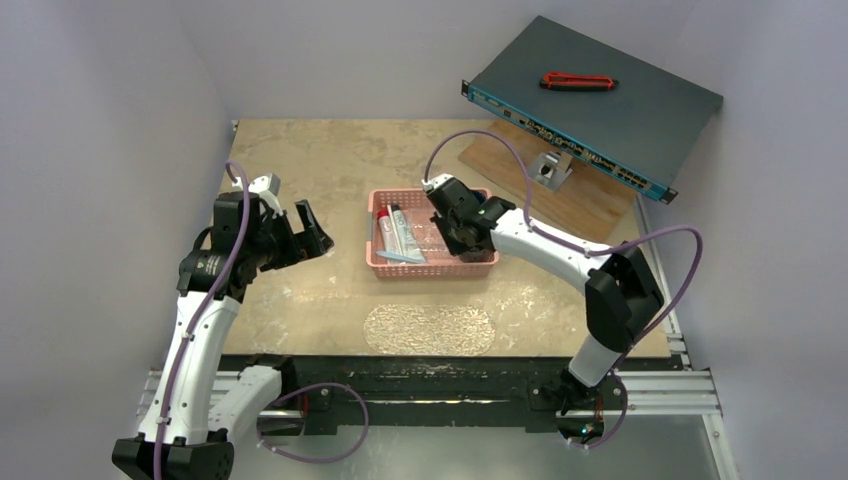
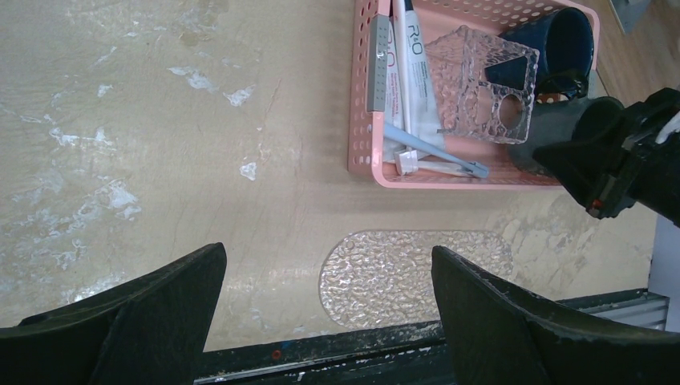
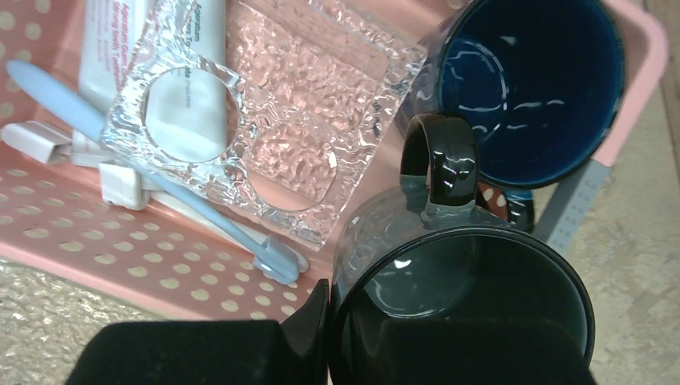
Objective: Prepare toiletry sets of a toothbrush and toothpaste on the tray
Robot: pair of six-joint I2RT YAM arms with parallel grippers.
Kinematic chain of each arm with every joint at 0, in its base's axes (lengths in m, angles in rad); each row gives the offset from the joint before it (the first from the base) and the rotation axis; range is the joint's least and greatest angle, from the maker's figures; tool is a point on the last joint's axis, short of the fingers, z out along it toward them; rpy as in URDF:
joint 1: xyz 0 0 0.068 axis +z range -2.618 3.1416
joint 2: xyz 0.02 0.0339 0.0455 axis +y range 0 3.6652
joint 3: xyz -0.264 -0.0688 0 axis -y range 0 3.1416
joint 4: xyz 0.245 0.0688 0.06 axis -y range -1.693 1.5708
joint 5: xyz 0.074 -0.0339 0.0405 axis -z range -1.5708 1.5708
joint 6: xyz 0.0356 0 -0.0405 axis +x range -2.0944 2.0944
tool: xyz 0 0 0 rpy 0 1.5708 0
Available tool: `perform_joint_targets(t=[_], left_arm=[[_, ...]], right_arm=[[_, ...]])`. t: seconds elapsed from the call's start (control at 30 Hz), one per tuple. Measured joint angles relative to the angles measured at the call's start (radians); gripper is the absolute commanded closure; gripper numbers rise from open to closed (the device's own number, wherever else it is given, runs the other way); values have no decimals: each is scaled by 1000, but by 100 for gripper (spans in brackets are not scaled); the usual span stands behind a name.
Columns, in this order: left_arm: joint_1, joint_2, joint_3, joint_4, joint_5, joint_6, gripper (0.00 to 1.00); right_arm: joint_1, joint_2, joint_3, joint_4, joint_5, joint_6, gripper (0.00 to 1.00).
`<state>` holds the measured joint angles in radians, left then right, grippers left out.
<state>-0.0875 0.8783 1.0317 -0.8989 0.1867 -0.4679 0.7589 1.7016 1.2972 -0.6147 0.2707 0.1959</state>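
A light blue toothbrush and a white toothbrush lie in the pink basket beside the toothpaste tubes, partly under a clear textured holder. In the left wrist view the blue toothbrush and the toothpaste sit at the basket's left end. The transparent oval tray lies bare near the table's front edge. My right gripper is shut on the rim of a dark grey mug in the basket. My left gripper hangs open over the table, left of the basket.
A dark blue mug lies in the basket's far corner behind the grey one. At the back right a network switch with a red tool on it rests over a wooden board.
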Motion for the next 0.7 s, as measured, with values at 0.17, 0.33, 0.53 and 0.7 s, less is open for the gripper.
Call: perform_joint_targets(t=[0.17, 0.33, 0.53, 0.7], left_arm=[[0, -1, 0, 0, 0, 0, 1], [0, -2, 0, 0, 0, 0, 0], [0, -6, 0, 0, 1, 0, 1], [0, -11, 0, 0, 1, 0, 1]], right_arm=[[0, -60, 35, -47, 12, -11, 100], [0, -110, 57, -77, 18, -34, 100], [42, -195, 59, -105, -5, -73, 100], [167, -271, 59, -103, -30, -112, 100]])
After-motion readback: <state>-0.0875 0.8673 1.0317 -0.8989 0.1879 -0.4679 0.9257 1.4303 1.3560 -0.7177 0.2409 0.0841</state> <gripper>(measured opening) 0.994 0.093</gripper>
